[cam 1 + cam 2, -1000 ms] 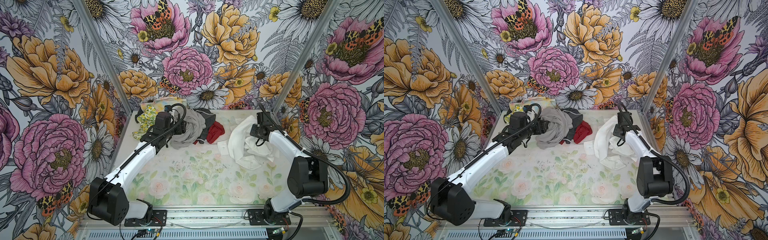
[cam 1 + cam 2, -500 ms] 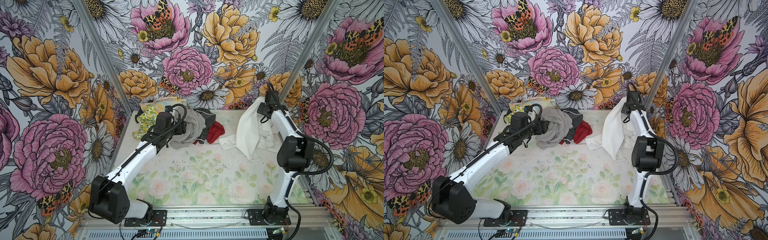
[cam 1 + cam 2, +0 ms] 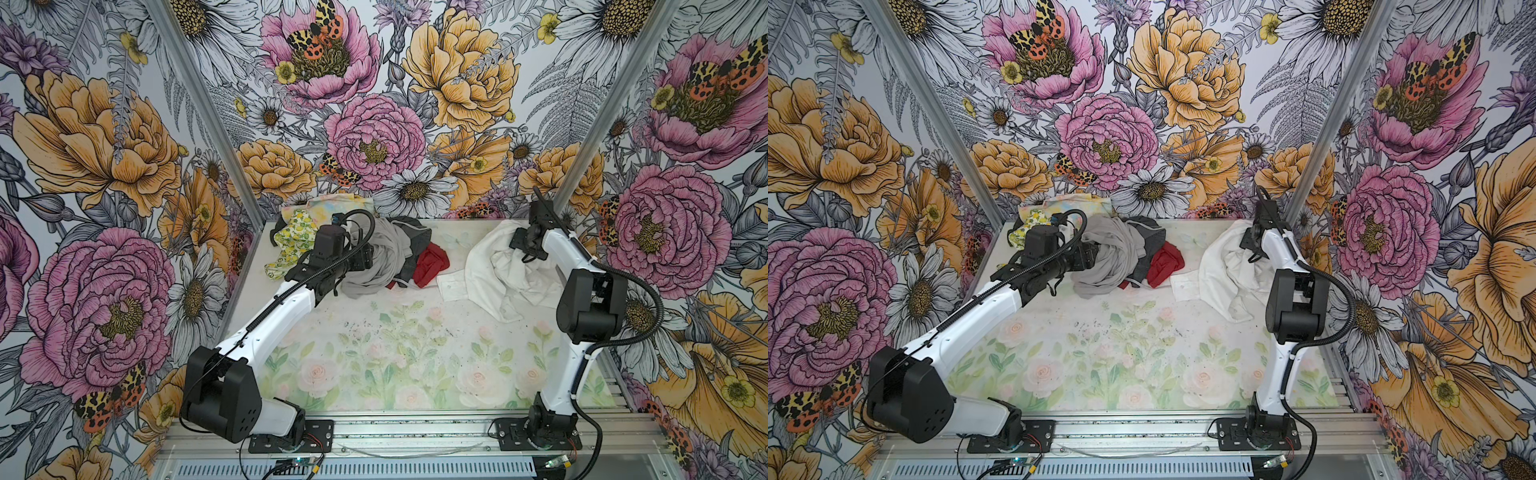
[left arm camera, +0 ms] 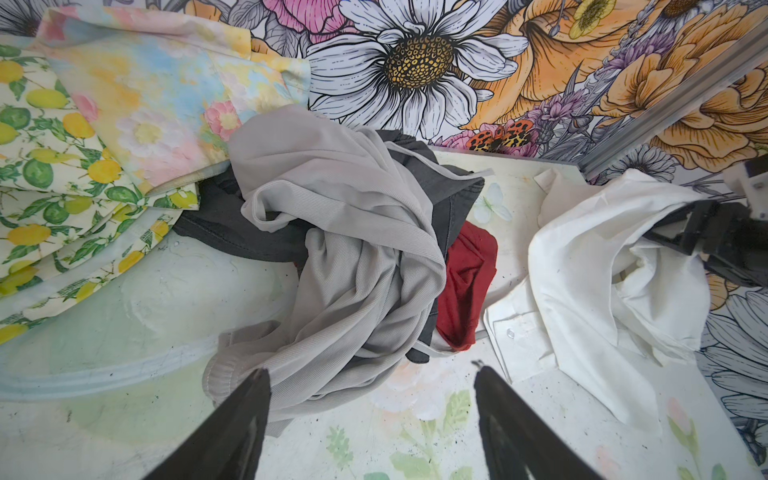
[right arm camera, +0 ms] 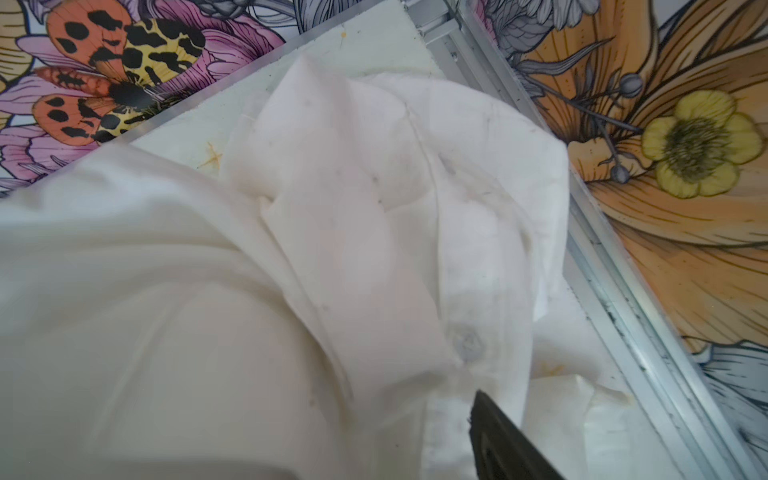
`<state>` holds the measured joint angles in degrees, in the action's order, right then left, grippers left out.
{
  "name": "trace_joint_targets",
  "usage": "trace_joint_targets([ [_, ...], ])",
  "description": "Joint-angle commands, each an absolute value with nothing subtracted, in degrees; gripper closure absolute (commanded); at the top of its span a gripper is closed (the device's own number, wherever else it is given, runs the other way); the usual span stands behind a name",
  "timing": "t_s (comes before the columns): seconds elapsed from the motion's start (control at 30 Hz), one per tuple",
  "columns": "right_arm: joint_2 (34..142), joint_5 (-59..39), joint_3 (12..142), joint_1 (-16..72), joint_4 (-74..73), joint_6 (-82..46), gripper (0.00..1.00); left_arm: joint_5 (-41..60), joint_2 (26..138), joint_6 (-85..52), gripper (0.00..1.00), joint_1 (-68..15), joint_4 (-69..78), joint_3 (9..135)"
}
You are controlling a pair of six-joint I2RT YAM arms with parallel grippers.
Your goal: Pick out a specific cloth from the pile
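The white shirt (image 3: 494, 266) was held up high by the right gripper (image 3: 519, 245) a moment ago. Now it has been let fall in a heap on the right side of the table (image 3: 374, 332), its cuff just beside the pile (image 3: 386, 257). Only one right jaw is seen, far to the side, so the jaws look wide apart. The left gripper (image 4: 370, 370) is wide and empty. The shirt looks picked out.

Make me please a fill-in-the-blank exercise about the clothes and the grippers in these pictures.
In both top views the white shirt lies to the ____ of the pile.
The fabric piece between the light grey garment and the shirt is ____ in colour.
The jaws of the left gripper stand ____.
Missing words: right; red; open.
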<state>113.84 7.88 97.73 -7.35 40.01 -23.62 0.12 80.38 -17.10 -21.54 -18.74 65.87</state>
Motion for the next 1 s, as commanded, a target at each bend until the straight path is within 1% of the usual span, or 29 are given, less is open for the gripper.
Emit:
trace_joint_targets([
  [0.0, 102.29, 7.98, 97.53, -7.43, 39.12, -24.95, 0.2, -1.27, 79.59, -15.69, 0.21, -22.02, -19.07, 64.89],
  [0.03, 100.23, 8.1, 96.94, -7.32, 39.11, -25.09, 0.18, -1.4, 79.48, -15.62, 0.21, -22.08, -19.09, 64.84],
  [0.13, 94.17, 9.16, 94.21, -6.61, 38.99, -25.31, 0.16, -1.69, 79.28, -15.38, 0.2, -22.02, -19.07, 64.85],
  [0.27, 87.86, 10.93, 89.63, -3.13, 38.86, -24.21, 0.16, -1.34, 79.01, -15.39, 0.2, -21.93, -19.07, 64.83],
  [0.37, 82.7, 13.81, 83.44, 4.45, 38.02, -23.27, 0.18, -1.79, 78.84, -15.05, 0.2, -22.0, -19.07, 64.71],
  [0.53, 77.21, 14.57, 70.18, 17.49, 35.36, -26.18, 0.25, -2.38, 78.68, -14.68, 0.2, -21.88, -19.32, 64.68],
  [0.67, 78.32, 14.04, 62.16, 25.51, 32.77, -28.44, 0.28, -1.87, 79.14, -14.76, 0.2, -21.79, -19.29, 64.89],
  [0.73, 81.59, 13.77, 60.93, 27.8, 32.01, -29.0, 0.3, -1.1, 79.44, -15.23, 0.2, -21.58, -19.25, 65.05],
  [0.97, 95.09, 12.04, 64.34, 31.07, 28.5, -27.7, 0.31, -1.47, 79.19, -15.29, 0.2, -21.56, -19.2, 64.73],
])
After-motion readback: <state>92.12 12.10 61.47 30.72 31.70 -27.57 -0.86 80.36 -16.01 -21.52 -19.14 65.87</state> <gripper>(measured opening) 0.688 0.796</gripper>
